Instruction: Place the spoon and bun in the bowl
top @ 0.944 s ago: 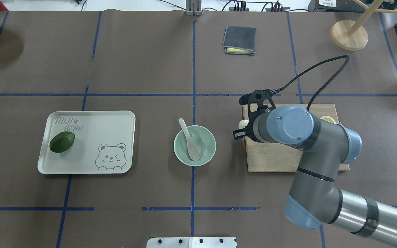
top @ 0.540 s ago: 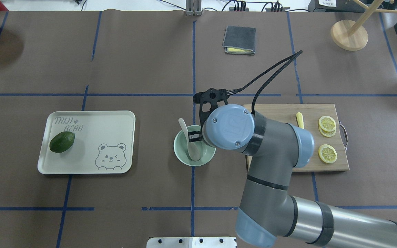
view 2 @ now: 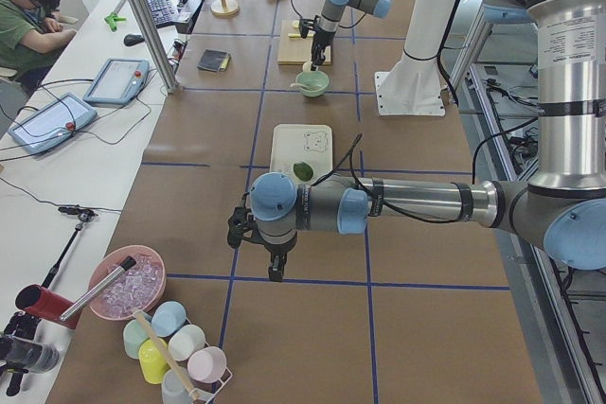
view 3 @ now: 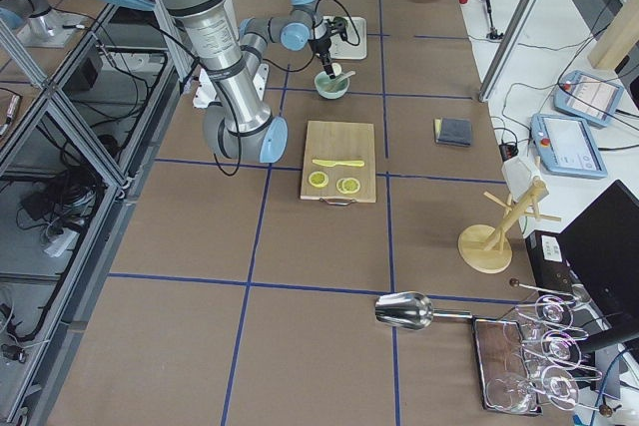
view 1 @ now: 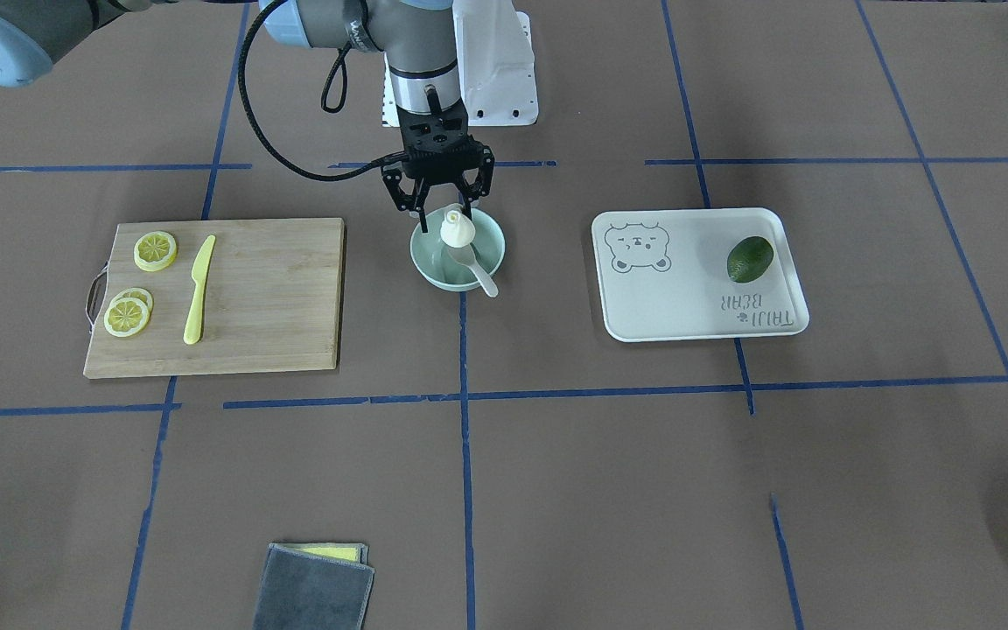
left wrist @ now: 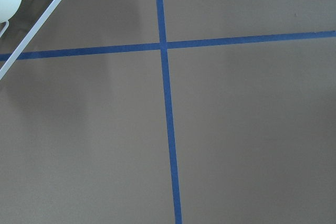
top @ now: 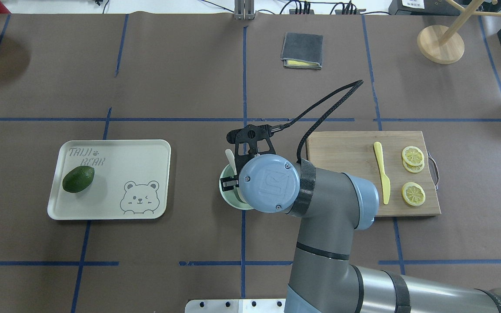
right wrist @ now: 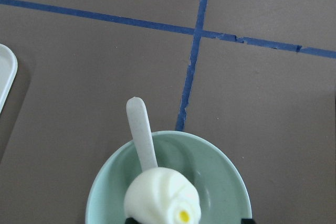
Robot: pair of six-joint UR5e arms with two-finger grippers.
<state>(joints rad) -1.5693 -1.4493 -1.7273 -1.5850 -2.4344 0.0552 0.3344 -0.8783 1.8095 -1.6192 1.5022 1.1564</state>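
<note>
Hanging straight down over the bowl [view 1: 493,252], the right hand [view 1: 444,210] has its fingers spread apart, wider than the bun [view 1: 457,229], so that it grips nothing. The bun is in the air just under the fingertips, dropping into the bowl and tipped a little to one side; the wrist view shows it close below the hand with the bowl's green inside all around it. The spoon [view 1: 479,278] lies in the bowl, its scoop down under the bun and its handle leaning on the rim and poking out on the side away from the robot. The bowl stands on the counter [view 1: 556,490] on a blue tape line, between a wooden cutting board [view 1: 276,297] and a pale tray [view 1: 688,306]. On the board lie a yellow knife [view 1: 198,289] and some lemon slices [view 1: 156,250]; on the tray lies an avocado [view 1: 750,259]. A folded grey cloth [view 1: 311,586] lies well apart, on the far side of the counter from the robot. The left hand [view 2: 274,272] hangs low over bare counter, far from the bowl, and only the side view shows it, so whether its fingers are apart or together cannot be told.
</note>
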